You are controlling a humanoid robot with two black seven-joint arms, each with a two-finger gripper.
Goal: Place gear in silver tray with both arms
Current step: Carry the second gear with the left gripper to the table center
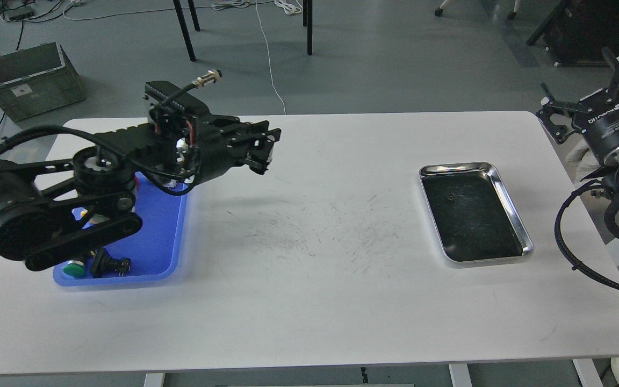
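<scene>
the left pincer [264, 152] hangs above the worktop [309, 301], pointing right, its black ribbed fingers drawn close together with only a narrow gap; whether anything sits between them cannot be told. behind it the left arm [57, 215] is a bulk of matte black jointed links with a thin cable looping beneath the wrist. under that arm lies a blue plastic tray [159, 242] with rounded corners, and in its near end sit a round green-capped part [74, 270] and a small black part [106, 264]. the worktop is a smooth white slab with rounded corners, marked across its middle by fine dark scuffs. further right the silver tray [508, 199] rests flat on it, a shallow shiny metal rectangle with a raised rim and dark reflective bottom. at the right edge the right arm [618, 145] shows a silver wrist ring and black cable loop; the right pincer [591, 91] stands off the worktop's corner, fingers spread wide, holding nothing.
</scene>
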